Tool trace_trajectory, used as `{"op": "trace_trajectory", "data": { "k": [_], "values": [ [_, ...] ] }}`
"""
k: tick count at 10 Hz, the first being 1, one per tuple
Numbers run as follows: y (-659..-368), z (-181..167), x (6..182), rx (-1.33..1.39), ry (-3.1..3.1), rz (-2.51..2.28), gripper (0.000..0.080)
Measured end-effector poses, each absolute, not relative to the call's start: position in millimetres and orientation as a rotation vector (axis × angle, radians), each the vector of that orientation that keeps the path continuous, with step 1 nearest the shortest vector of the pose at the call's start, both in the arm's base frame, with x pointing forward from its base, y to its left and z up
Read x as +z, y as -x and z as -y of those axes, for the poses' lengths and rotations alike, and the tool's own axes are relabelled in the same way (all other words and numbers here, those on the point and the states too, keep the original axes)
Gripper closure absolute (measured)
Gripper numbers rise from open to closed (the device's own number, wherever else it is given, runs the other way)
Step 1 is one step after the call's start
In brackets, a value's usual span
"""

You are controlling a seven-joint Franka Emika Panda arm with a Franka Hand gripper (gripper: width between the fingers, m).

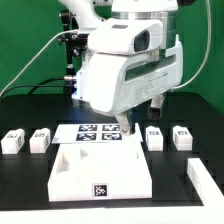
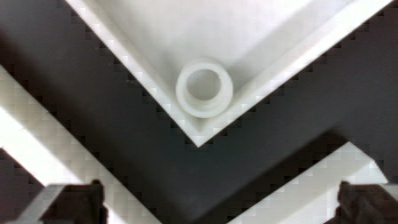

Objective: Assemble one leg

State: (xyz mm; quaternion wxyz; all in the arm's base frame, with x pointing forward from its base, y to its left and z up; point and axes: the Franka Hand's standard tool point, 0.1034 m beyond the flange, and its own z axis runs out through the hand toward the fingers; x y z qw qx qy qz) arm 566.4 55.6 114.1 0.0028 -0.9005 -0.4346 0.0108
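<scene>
A: Where is the leg (image 1: 155, 138)?
B: On the tabletop (image 1: 25, 118), at 3 o'clock of the marker board (image 1: 95, 133), untouched. The jaws are apart, empty, above a corner socket (image 2: 205, 88) of the panel (image 1: 70, 175).
A: The risk?
B: Descending here, they may hit the panel. The leg's long axis seems 12-to-6, tag upward; too small for certainty.

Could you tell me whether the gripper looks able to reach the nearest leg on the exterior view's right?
Probably yes: the gripper hangs open near that leg, which stands apart from the next leg with nothing on top.
</scene>
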Motion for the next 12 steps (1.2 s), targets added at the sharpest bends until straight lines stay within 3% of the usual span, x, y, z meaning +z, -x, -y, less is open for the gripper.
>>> {"op": "trace_trajectory", "data": {
  "k": [6, 8, 10, 12],
  "values": [
    [-566, -55, 114.0, 0.034, 2.804, 1.403, 0.015],
    [-564, -53, 113.6, 0.033, 2.663, 1.656, 0.015],
    [-526, -40, 104.9, 0.025, 2.451, 1.965, 0.015],
    [-521, -32, 102.2, 0.034, 2.291, 2.15, 0.015]
  ]
}}
